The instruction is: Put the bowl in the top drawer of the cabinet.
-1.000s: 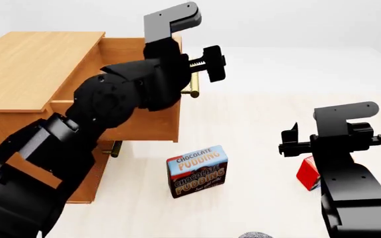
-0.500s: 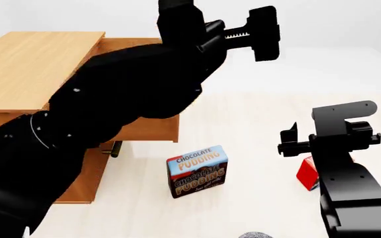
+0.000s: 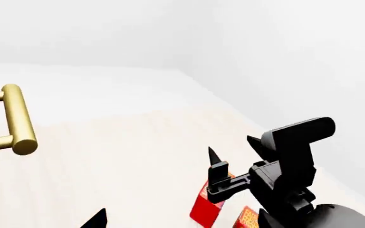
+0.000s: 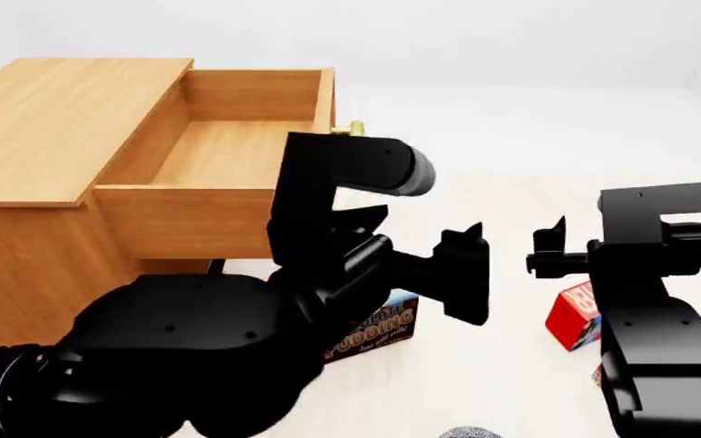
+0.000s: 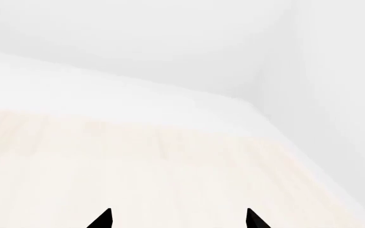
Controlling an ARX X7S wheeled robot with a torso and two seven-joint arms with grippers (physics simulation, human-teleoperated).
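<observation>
Your drawer (image 4: 223, 151) is pulled out of the cabinet (image 4: 58, 109) and lies bare, up at 10 o'clock in the head view. The bowl (image 4: 469, 432) seems to be only the grey sliver at the 6 o'clock edge, close in to the base, so both arms point away from it. From the left gripper (image 4: 466, 274) it lies toward 6 o'clock; from the right gripper (image 4: 548, 251), toward 7. It is round, so no axis matters. The right jaws stand wide apart and empty. You cannot tell the left jaws' spread; nothing shows in them. I judge neither arm clearly nearer.
</observation>
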